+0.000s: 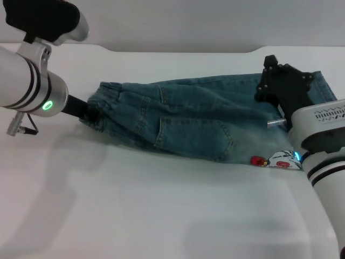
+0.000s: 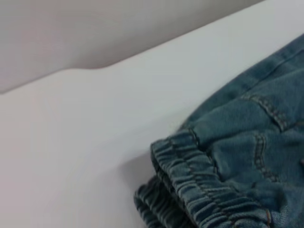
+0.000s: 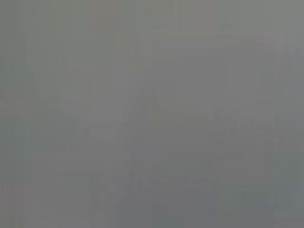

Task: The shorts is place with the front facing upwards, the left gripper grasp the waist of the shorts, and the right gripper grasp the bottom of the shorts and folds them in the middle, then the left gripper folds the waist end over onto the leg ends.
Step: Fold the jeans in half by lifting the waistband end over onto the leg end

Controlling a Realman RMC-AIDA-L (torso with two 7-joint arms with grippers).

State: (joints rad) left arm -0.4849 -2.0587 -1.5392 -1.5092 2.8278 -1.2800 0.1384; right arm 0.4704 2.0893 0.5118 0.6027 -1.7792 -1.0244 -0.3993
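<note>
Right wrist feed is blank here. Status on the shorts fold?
Left gripper at the waist of the shorts. Right gripper over the leg ends. Shorts lie lengthwise on the table. Nothing in the way.

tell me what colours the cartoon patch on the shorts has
Red, white and a bit of black, on the cartoon patch; head view shows it best.
</note>
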